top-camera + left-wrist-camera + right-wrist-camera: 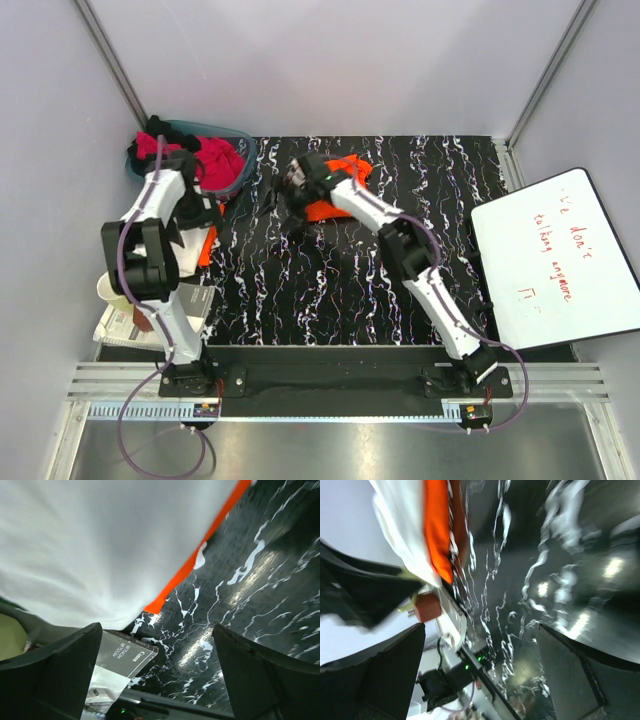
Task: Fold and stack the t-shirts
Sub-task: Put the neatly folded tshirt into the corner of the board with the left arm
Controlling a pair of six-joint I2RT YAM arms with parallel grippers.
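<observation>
The bench (400,290) carried a crumpled orange shirt (347,168) at far centre, partly under the right arm. Its long axis ran roughly from near left to far right; which end was the collar could not be told. The right tool (290,195) stood at the shirt's left end, fingers spread wide, holding nothing. The right arm was the nearer, so the coming grasp probably lay to that tool's right. A magenta shirt (220,165) lay in the basket (238,132) at far left. The left tool (200,212), near that basket, was likewise wide and empty, beside a white shirt (100,545).
</observation>
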